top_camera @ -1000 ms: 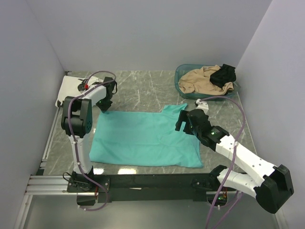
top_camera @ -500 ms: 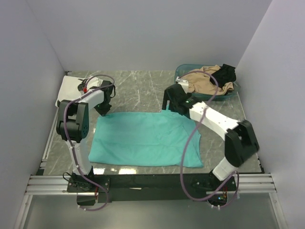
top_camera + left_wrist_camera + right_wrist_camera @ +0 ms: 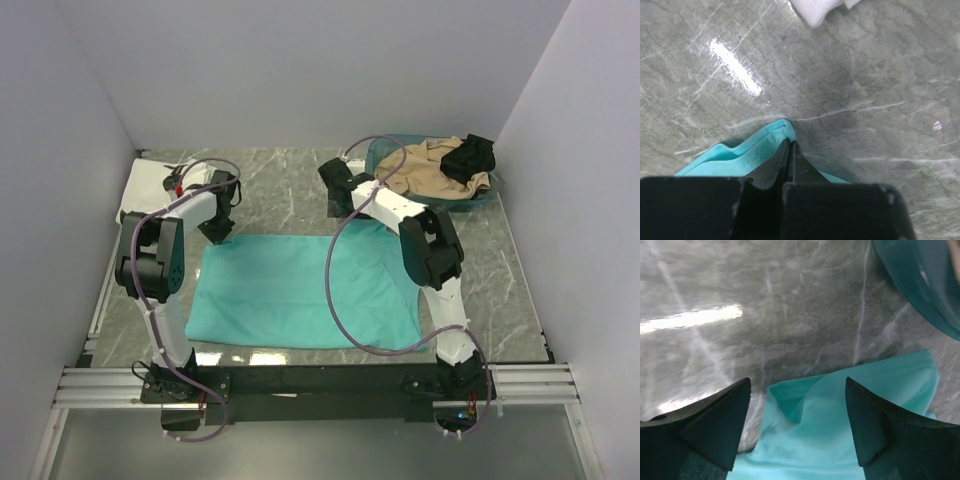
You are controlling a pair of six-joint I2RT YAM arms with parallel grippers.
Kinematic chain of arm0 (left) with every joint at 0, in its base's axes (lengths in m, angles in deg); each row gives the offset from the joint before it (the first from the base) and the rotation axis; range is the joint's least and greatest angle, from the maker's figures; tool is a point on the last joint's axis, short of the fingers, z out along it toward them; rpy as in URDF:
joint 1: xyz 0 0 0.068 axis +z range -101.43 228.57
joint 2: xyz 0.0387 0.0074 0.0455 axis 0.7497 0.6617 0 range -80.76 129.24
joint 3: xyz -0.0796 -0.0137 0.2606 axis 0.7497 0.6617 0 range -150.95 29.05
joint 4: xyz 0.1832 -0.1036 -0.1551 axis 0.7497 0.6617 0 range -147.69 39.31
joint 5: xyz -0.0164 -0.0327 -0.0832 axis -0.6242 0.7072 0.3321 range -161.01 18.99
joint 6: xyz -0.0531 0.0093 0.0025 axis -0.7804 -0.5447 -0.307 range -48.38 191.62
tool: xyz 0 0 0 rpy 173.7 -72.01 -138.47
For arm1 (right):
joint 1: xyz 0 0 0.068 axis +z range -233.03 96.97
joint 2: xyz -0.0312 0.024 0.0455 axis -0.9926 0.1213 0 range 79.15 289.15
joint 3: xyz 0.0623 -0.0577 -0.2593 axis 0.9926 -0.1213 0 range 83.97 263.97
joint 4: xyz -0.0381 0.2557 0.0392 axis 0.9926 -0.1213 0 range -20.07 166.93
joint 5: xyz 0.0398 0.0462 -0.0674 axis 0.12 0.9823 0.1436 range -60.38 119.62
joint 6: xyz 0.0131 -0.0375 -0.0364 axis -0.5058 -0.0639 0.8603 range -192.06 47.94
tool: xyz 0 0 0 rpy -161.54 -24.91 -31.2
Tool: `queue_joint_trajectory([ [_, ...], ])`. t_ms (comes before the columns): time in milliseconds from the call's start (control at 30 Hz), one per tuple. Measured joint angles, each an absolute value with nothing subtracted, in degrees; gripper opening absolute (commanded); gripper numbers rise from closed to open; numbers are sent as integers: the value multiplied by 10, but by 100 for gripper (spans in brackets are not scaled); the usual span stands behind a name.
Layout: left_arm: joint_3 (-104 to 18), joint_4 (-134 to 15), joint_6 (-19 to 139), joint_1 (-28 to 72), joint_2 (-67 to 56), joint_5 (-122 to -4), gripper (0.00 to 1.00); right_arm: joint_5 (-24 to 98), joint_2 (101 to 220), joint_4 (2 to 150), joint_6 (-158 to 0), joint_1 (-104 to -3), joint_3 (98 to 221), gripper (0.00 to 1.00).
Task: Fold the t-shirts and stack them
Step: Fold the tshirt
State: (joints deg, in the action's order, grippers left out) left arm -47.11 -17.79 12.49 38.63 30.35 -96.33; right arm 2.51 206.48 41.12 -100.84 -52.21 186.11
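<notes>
The soft teal cloth t-shirt [image 3: 300,290] lies flat mid-frame on the glossy grey marbled table [image 3: 290,190] — left gripper [image 3: 790,146] pinches its rumpled corner, right gripper [image 3: 797,385] stands apart.

Top camera overlooks the table [image 3: 290,185]; 2 wrist cameras look closely down at teal t-shirt [image 3: 290,290].

Plain teal t-shirt [image 3: 290,290] lies spread flat, far corners rumpled

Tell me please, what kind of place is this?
Most likely a robot test cell, not a home: plain walls enclose a marble-patterned table, two robot arms are bolted to a metal rail, and a teal t-shirt lies spread for folding.
</notes>
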Motion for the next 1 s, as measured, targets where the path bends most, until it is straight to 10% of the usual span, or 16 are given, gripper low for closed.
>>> queue_joint_trajectory([
  [733,-457,-179,125,386,286,-967,1,23,2050,402,-1042,-557,1801,63],
  [1000,-446,-179,125,386,282,-967,1,33,2031,409,-1057,-557,1766,16],
])
